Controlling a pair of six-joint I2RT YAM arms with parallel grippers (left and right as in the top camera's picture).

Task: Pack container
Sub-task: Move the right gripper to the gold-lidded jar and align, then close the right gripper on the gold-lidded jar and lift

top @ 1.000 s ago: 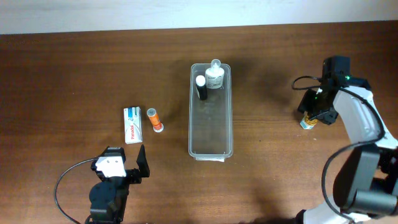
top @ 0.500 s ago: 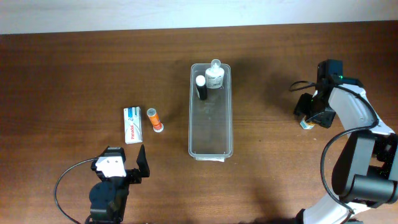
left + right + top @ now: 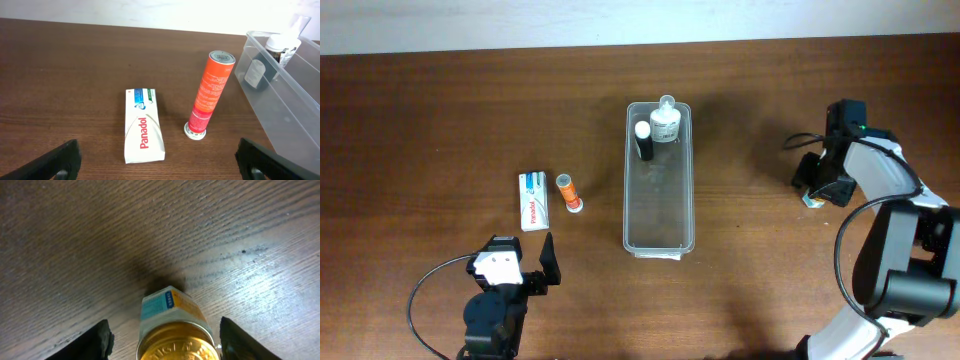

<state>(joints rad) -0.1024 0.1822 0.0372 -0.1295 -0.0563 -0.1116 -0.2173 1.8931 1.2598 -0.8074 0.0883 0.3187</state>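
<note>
Two released, you see: left end effector [image 3: 160,167] wide, empty, 7 o'clock; right end effector [image 3: 165,340], 3 o'clock, straddles gold-lidded jar [image 3: 167,305] without contact. You find container [image 3: 658,205] at tabletop [image 3: 440,120] centre, bottles [image 3: 664,126] at its 12 o'clock end.

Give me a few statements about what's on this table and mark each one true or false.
1. The Panadol box lies inside the container. False: it lies outside it, on the table.
2. The orange tube is beside that box. True.
3. A clear bottle and a dark bottle sit in the container. True.
4. The right gripper clamps the gold-lidded jar. False: its jaws stand open either side.
</note>
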